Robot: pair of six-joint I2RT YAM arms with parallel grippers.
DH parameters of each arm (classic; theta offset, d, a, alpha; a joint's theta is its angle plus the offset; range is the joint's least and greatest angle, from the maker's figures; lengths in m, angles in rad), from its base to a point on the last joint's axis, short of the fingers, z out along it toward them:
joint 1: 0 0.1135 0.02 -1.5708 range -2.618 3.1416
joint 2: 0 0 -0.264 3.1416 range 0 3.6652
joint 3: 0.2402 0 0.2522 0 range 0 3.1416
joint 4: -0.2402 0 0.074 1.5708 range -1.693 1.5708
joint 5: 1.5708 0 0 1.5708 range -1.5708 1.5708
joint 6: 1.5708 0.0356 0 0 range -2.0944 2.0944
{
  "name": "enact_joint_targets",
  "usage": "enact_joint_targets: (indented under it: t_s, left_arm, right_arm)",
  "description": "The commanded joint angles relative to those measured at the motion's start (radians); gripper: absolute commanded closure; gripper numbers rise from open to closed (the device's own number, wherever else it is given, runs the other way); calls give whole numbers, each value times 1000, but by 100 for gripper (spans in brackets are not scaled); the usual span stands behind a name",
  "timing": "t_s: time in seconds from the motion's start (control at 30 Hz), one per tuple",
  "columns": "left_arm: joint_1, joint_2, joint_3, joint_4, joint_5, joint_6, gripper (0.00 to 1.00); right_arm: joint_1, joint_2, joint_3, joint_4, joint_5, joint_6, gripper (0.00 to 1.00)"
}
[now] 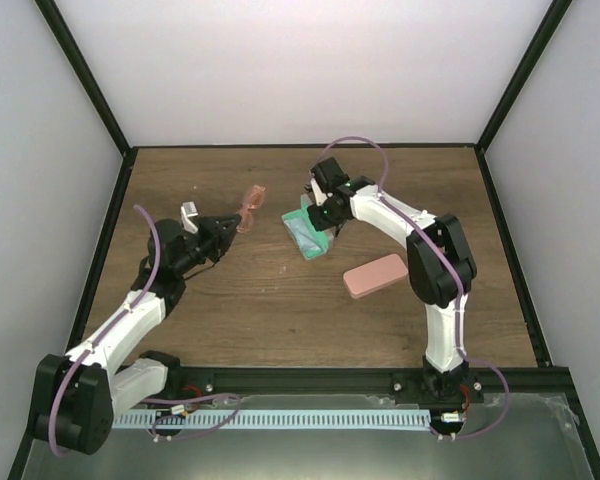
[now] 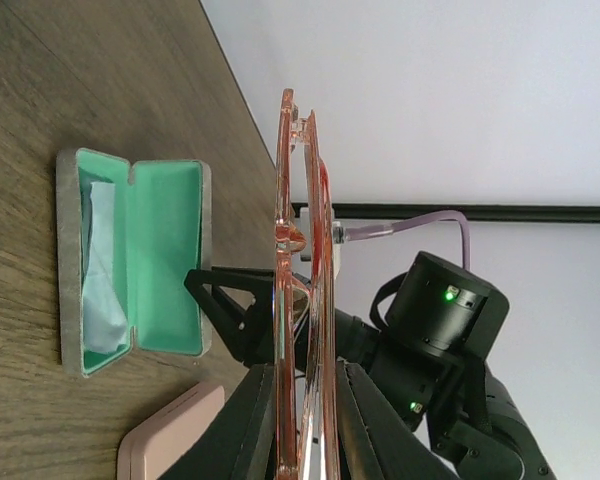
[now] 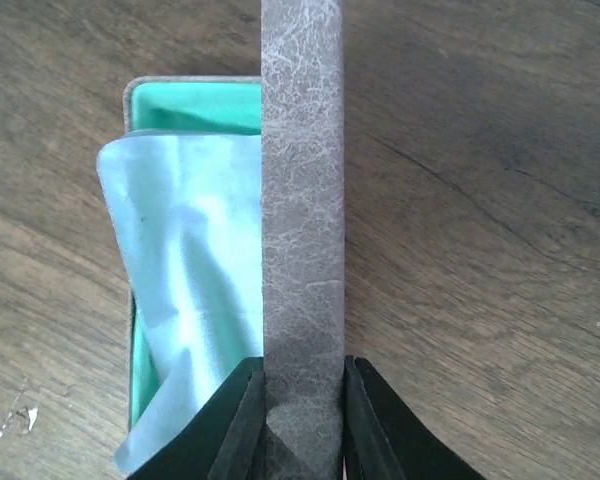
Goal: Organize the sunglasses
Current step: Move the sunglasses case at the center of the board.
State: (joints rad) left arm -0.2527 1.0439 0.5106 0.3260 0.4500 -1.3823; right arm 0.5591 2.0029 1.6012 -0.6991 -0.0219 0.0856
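A folded pair of sunglasses [image 2: 302, 230] with a translucent pinkish-orange frame sticks out past my left gripper [image 2: 305, 385], which is shut on it above the table; from above the sunglasses [image 1: 251, 213] hang at the left gripper's [image 1: 227, 228] tip. An open grey case [image 1: 308, 236] with green lining [image 2: 165, 255] lies on the table. My right gripper [image 3: 302, 375] is shut on the case's raised grey lid [image 3: 302, 200], and from above this gripper [image 1: 321, 212] sits at the case's far end. No other sunglasses are in view.
A light blue cloth [image 3: 195, 260] lies crumpled inside the open case. A closed pink case [image 1: 375, 275] rests on the wooden table to the right of the grey one. Black frame rails border the table.
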Motion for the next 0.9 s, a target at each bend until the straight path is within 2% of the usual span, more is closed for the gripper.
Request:
enact_joint_targets:
  t_s: [0.0, 0.5, 0.63, 0.87]
  left_arm:
    - [13, -2, 8, 14, 31, 16, 88]
    - [24, -5, -12, 41, 77, 18, 88]
    - [29, 9, -14, 54, 99, 27, 88]
    - [33, 38, -5, 51, 139, 47, 88]
  right_arm:
    - [13, -64, -49, 42, -72, -43, 80]
    - [163, -327, -310, 135, 57, -213, 81]
    - [253, -357, -374, 131, 106, -244, 78]
    - [276, -380, -406, 134, 134, -291, 73]
